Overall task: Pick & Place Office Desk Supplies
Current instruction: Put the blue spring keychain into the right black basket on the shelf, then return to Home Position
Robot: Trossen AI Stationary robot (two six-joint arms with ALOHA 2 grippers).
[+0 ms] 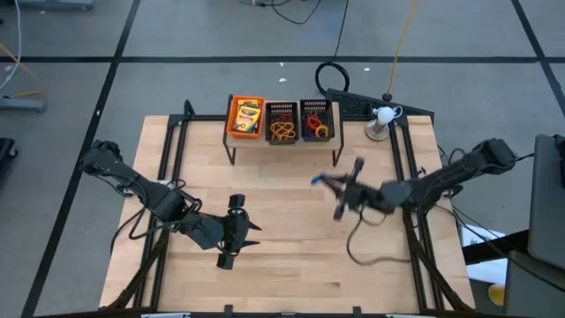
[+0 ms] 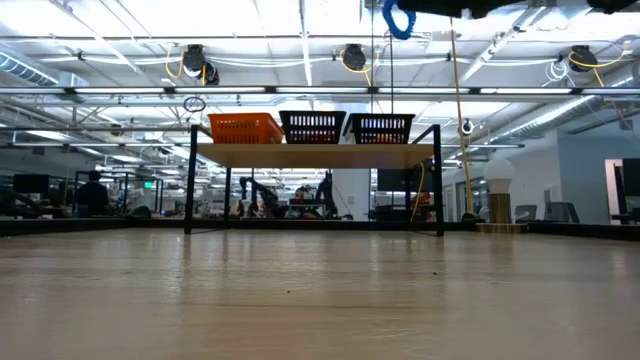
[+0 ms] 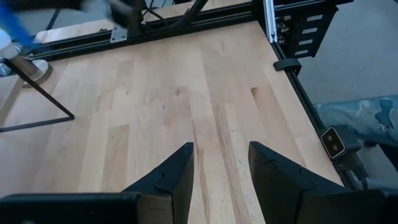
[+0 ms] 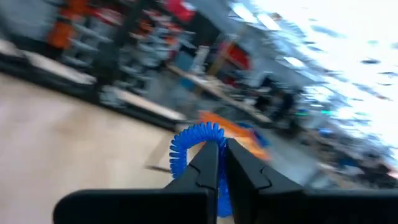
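Note:
My right gripper [image 4: 222,144] is shut on a blue coiled ring [image 4: 186,146], held high over the table's right middle [image 1: 328,182]. In the low view the ring [image 2: 398,20] shows near the top, well above the wood. My left gripper [image 3: 221,149] hangs open over the near left part of the table [image 1: 250,234], with bare wood between its fingers. On a raised shelf [image 2: 315,152] at the far edge stand an orange bin [image 1: 246,117] with yellow-and-green boxes, a black bin [image 1: 282,123] with tan bands, and a black bin [image 1: 317,121] with coloured rings. My right gripper pinches one side of the blue ring's coil [image 4: 200,138] between its two fingers. The fingers lie about level, coming from the table's right side. The rest of the loop stands out past and beside the fingertips, and the ring is lifted clear of the table.
A small white lamp-like stand [image 1: 382,119] sits at the far right corner beside the shelf. A dark cable [image 1: 366,252] loops on the wood below my right arm. Black frame rails [image 1: 408,168] run along the table's left and right sides.

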